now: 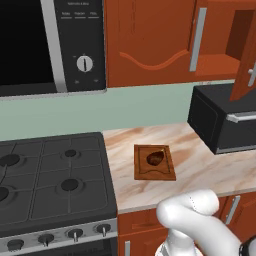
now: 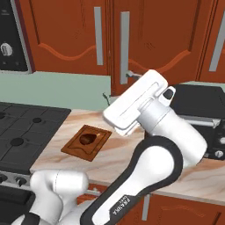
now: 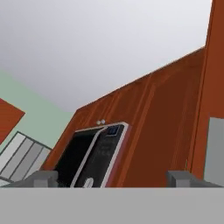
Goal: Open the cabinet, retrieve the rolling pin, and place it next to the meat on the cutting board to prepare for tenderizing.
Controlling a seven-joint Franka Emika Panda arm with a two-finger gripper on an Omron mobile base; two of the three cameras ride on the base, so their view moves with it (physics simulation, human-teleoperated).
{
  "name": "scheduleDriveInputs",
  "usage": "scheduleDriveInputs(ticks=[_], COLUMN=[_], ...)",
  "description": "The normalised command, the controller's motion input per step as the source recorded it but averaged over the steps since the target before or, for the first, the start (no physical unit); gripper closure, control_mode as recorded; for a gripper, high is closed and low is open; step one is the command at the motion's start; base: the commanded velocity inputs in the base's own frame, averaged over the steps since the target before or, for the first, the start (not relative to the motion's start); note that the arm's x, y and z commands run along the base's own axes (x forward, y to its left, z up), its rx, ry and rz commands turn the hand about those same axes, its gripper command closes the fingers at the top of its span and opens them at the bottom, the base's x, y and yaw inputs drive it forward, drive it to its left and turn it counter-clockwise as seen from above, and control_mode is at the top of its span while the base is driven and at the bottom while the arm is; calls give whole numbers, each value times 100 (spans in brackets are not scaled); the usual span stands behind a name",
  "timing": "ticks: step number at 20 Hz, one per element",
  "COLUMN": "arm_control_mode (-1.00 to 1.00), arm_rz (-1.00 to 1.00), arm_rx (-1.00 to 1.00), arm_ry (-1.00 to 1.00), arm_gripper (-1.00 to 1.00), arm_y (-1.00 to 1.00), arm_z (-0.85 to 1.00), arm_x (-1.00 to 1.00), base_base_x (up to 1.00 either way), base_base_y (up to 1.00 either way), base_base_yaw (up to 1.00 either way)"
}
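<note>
Claw (image 3: 112, 177) open, empty, at cabinet (image 1: 150, 40) door edge. Right door ajar at 2 o'clock. Rolling pin unseen, presumably inside. Meat (image 1: 155, 158) on cutting board (image 1: 167, 172), worktop (image 1: 200, 165) centre. Risk: half-open door blocks reach; arm may clip toaster oven (image 1: 220, 120) below.

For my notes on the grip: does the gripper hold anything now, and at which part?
Nothing is held. The gripper is open beside the cabinet door, with only empty space between its fingertips.
</note>
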Motion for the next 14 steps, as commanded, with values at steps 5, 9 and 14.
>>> scheduleDriveInputs(ticks=[5, 9, 14], arm_control_mode=[-100, -100, -100], arm_rz=[-15, -25, -27], arm_rx=[-20, -23, -24], arm_ry=[-17, -10, -7], arm_gripper=[-100, -100, -100], arm_y=[80, 85, 80], arm_z=[0, 0, 0], arm_x=[-66, -23, 1], base_base_x=[0, 0, 0], base_base_y=[0, 0, 0], base_base_yaw=[0, 0, 0])
